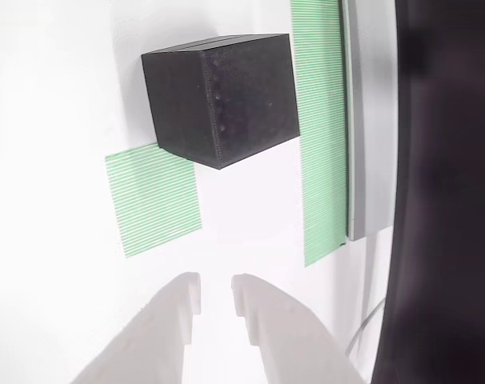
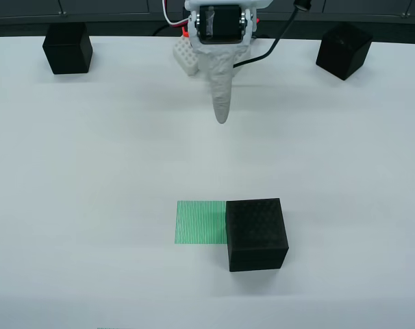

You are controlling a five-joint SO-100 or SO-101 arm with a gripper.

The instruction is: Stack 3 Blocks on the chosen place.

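Gripper (image 1: pixel 216 294) is sitting w/ white fingers (image 1: pixel 178 308) slightly apart, narrow gap btwn tips, nothing in it. In image2 the arm (image 2: pixel 221 41) is reaching in from far edge, center, gripper (image 2: pixel 222 118) pointing down and toward near side, hanging above the surface. Black servo on the wrist is facing cam; red/white and black cables are running off behind.

We see matte black textured cubes (image 2: pixel 257 234) (image 2: pixel 68 48) (image 2: pixel 343 50); green-and-white striped square patch (image 2: pixel 200 222); white table (image 2: pixel 91 171); white gripper (image 1: pixel 216 294); longer green-striped strip (image 1: pixel 321 128); grey bar (image 1: pixel 369 120) beside it.
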